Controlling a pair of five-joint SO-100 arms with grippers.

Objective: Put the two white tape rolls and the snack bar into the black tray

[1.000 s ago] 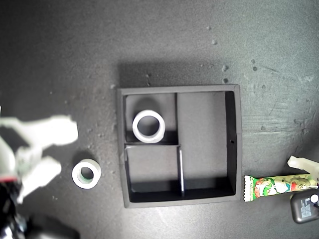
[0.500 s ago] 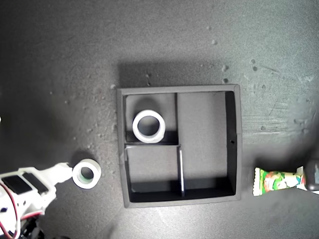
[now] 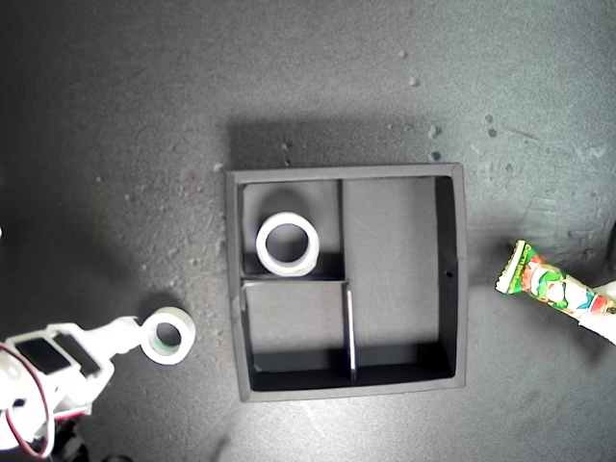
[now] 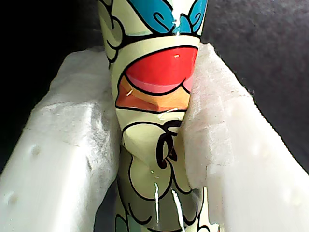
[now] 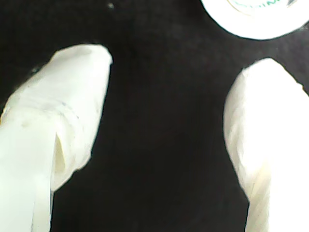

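The black tray (image 3: 460,279) lies mid-table. One plain white tape roll (image 3: 286,244) sits in its small compartment toward the exterior view's upper left. The other tape roll (image 3: 168,335) (image 5: 256,14), with a greenish core, lies on the table at the tray's left in the exterior view. My second gripper (image 3: 133,339) (image 5: 181,60) is open just beside that roll, which lies past one fingertip, not between the fingers. At the exterior view's right edge the snack bar (image 3: 551,286) (image 4: 157,96) tilts outside the tray, with my first gripper (image 3: 595,313) (image 4: 154,145) shut on it.
The second arm's white body with red wires (image 3: 43,385) fills the exterior view's lower left corner. The dark table (image 3: 318,87) is dusted with small specks. The tray's long compartment (image 3: 395,269) and its other small compartment (image 3: 294,322) hold nothing.
The snack bar has risen and tilted, its free end swinging toward the exterior view's top. The second arm dropped to the lower left beside the greenish-core roll, then barely moved.
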